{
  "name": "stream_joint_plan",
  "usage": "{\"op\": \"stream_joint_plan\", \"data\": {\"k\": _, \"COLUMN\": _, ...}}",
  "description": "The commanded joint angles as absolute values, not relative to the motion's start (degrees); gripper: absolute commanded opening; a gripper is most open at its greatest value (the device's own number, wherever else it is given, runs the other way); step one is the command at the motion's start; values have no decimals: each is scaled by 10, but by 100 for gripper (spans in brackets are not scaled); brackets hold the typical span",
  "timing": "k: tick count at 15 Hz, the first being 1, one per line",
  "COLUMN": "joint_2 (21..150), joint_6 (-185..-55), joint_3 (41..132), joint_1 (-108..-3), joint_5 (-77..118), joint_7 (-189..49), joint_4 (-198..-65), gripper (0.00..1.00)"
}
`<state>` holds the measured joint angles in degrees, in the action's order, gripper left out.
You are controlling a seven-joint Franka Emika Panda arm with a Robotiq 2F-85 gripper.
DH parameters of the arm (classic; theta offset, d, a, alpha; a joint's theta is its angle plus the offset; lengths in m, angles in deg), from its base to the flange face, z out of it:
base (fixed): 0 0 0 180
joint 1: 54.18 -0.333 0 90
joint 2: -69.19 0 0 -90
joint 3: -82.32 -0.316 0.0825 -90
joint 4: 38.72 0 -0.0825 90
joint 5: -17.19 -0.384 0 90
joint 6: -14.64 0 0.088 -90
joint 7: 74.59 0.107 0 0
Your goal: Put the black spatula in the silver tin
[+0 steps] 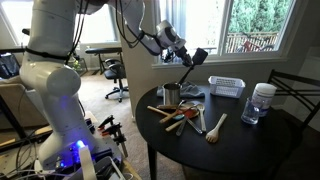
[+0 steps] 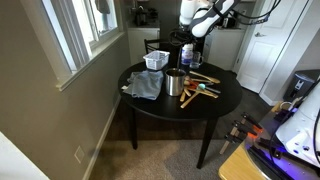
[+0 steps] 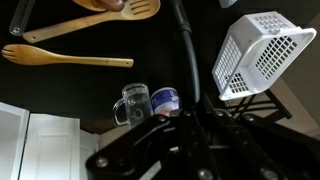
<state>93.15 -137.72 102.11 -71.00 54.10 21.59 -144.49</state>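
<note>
Although a glass mug (image 3: 133, 103) and, just right of it, a small jar (image 3: 166, 100) with a bluish label are seen in the wrist view, the label is too blurred to be read, and no brand or writing can be made out elsewhere. In an exterior view the end effector (image 1: 182, 48) is seen raised above the round dark tabletop (image 1: 250, 140), its fingers pressed together on the black spatula (image 1: 198, 57), which is pinched near its flat head. The handle slants down towards the silver tin (image 1: 172, 95), which stands upright by a grey cloth (image 1: 192, 98). The handle's lower end has reached the tin's mouth. Wooden spoons (image 1: 172, 117) lie in front of the tin. Further right a white slatted basket (image 1: 226, 87) and the small jar with its white lid (image 1: 262, 100) are set. In the wrist view the spatula's handle is shown running away from the end effector, with the basket to its right.
</note>
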Motion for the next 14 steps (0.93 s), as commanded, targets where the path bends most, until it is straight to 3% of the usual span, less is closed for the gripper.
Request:
{"op": "stream_joint_plan", "data": {"k": 1, "joint_2": 907, "joint_6": -1407, "joint_3": 1007, "joint_1": -709, "joint_5": 597, "joint_7": 261, "joint_4": -1492, "gripper": 8}}
{"op": "stream_joint_plan", "data": {"k": 14, "joint_2": 909, "joint_6": -1404, "joint_3": 963, "joint_1": -693, "joint_5": 657, "joint_7": 283, "joint_4": -1528, "gripper": 8}}
